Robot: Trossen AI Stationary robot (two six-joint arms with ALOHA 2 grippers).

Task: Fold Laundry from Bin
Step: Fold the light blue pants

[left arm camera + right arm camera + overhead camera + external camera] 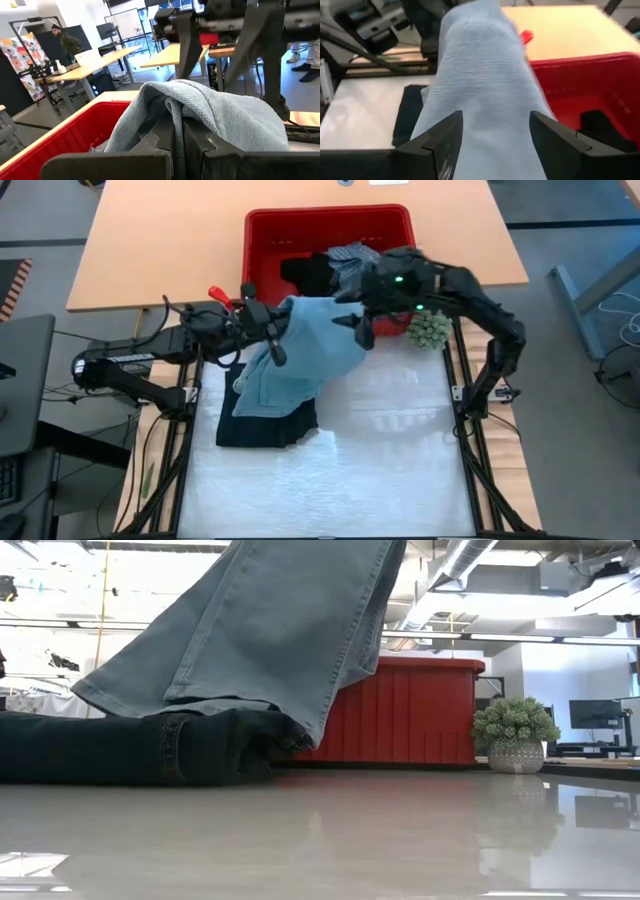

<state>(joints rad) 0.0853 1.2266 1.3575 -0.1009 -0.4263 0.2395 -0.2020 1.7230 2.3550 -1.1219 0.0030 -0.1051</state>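
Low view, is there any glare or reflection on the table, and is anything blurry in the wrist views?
Low view: the glossy table mirrors the ceiling lights, the red bin and the small plant. Right wrist view: the light blue jeans hang close between the fingers and look soft and smeared. Left wrist view: the denim is sharp, the room behind is softer.

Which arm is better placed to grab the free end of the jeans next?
Probably the right. The left tool is shut on the light blue jeans, while the right tool is open with denim between its fingers, beside the red bin.
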